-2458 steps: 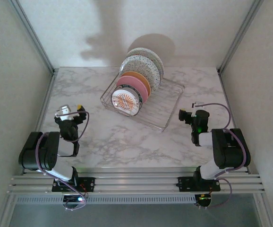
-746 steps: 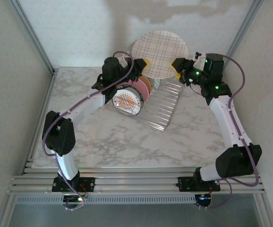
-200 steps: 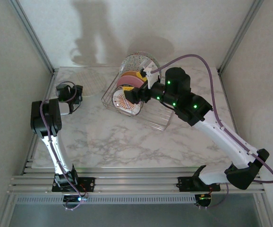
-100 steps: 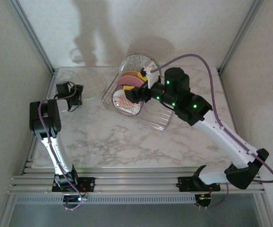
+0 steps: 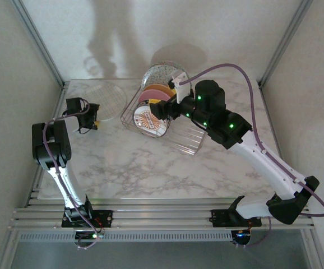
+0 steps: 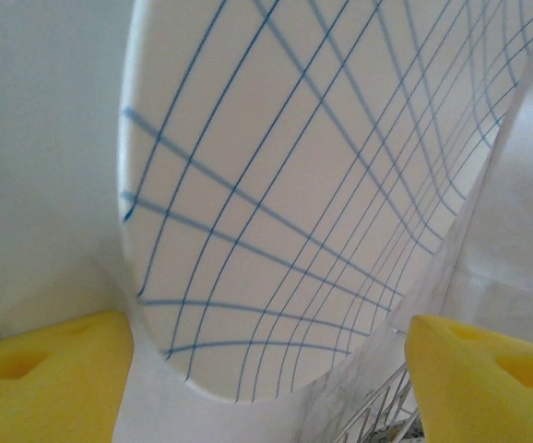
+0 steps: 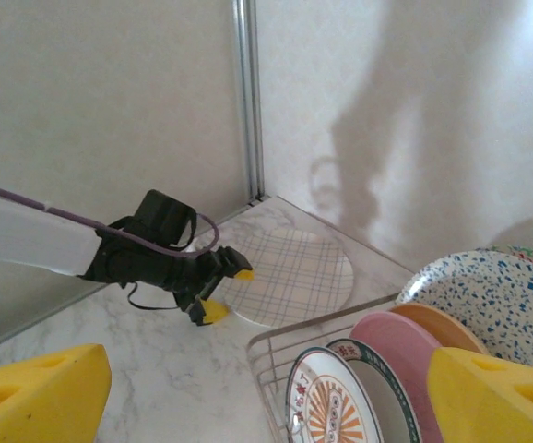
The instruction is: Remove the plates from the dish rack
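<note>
On the marble table [image 5: 151, 168], one checked plate [image 5: 107, 100] is laid flat beside the dish rack [image 5: 190, 134], six plates [image 7: 488, 277] are left standing in it, and the left gripper [image 7: 227, 293] and right gripper [image 5: 161, 108] are held with fingers spread.

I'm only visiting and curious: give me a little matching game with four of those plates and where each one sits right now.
Things:
1. grid-patterned plate
2. sunburst plate
3. pink plate
4. speckled plate

Places:
A. standing in the dish rack, just behind the orange plate
B. lying flat on the table, to the left of the rack
C. standing just in front of the orange plate
D. first in the rack's row, nearest the arms' bases

Pairs: 1-B, 2-D, 3-C, 4-A
</note>
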Motion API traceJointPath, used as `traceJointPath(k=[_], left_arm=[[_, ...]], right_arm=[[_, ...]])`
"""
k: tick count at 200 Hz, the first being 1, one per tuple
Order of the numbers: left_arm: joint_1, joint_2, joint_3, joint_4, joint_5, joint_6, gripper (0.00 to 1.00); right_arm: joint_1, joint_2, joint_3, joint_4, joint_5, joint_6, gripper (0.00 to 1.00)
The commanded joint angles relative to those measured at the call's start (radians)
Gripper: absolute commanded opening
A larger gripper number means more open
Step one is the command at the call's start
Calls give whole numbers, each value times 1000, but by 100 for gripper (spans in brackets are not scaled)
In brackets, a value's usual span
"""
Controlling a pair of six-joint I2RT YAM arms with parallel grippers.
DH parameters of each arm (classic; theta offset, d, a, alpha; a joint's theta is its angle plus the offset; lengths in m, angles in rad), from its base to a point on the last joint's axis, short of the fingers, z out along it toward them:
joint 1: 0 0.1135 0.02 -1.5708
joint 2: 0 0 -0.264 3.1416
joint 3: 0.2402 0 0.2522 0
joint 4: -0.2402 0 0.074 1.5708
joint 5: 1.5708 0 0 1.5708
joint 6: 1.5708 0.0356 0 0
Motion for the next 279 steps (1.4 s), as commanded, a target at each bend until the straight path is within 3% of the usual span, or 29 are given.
traceJointPath(k=[1, 35, 88, 126, 162, 186, 211, 279], left_arm=[[-8, -64, -22, -80, -10, 4, 81], [-17, -139, -56, -117, -32, 1, 82], [-106, -427, -127, -138, -205, -67, 82], [-271, -599, -108, -138, -323, -26, 82], [-392, -730, -131, -95, -284, 101, 81], [-444, -818, -141, -82, -209, 215, 81], [-485, -902, -152, -74, -137, 286, 80], [-561, -1035, -216, -55, -125, 284, 78]], right_arm=[[-33, -31, 37, -19, 47, -10, 89], [-158, -35, 61, -42, 50, 3, 89], [-456, 47, 72, -32, -29, 124, 88], [-615, 194, 24, 78, -246, 106, 85], [-747, 393, 89, 108, -577, 12, 77], [-781, 506, 169, 74, -723, -39, 73], [-780, 588, 214, 20, -771, -141, 70], [-771, 755, 313, 49, -854, -124, 60]])
